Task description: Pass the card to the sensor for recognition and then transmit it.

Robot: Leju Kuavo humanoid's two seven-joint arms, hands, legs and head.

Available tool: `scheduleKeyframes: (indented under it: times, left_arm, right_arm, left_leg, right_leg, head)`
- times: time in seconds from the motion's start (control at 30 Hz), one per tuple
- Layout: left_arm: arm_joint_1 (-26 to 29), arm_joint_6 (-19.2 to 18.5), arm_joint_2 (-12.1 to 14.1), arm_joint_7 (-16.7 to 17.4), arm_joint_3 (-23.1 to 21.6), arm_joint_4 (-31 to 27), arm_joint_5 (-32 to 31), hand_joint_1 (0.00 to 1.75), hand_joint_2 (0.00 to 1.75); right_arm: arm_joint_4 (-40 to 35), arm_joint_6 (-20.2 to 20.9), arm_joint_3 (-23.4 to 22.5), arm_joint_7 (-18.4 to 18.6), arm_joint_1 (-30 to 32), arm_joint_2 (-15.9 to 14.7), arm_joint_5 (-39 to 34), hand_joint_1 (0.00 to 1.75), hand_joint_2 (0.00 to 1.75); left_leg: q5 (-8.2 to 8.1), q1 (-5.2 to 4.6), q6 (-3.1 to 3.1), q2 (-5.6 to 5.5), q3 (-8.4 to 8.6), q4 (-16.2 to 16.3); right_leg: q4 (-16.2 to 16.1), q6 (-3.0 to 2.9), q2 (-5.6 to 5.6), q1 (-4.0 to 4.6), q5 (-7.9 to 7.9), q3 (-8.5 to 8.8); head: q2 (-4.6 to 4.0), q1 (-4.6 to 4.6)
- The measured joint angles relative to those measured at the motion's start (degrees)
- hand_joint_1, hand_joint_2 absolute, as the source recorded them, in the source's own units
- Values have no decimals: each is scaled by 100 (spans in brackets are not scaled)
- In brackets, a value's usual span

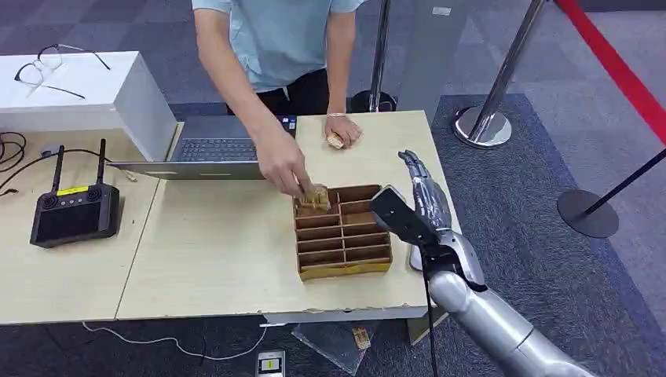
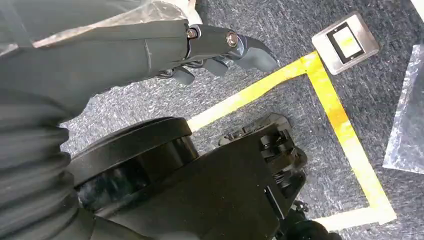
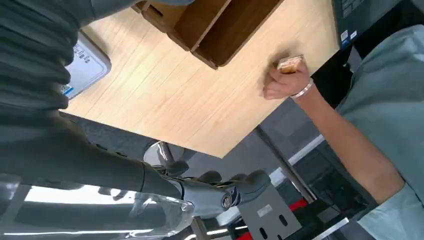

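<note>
Office or demo hall, grey carpet tiles (image 1: 542, 259), queue stanchions (image 1: 503, 86), laptop (image 1: 216, 149) on pale wooden table (image 1: 212, 251)

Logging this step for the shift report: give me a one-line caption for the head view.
Person's hand places a card in the slotted wooden organiser box on the pale wooden table while the robot's empty right hand waits alongside.

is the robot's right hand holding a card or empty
Empty. The right hand hovers by the wooden divider box with fingers straight and apart, nothing between them.
</note>
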Motion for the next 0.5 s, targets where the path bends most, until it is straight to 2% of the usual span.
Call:
scheduleKeyframes:
  times: [0.5]
  left_arm:
    - [0,0,0,-28,0,0,7,0,175]
  right_arm:
    - [7,-7,13,-116,-5,101,-31,0,175]
  left_leg:
    - [0,0,0,0,0,0]
  right_leg:
    - [0,0,0,0,0,0]
  head:
    - [0,0]
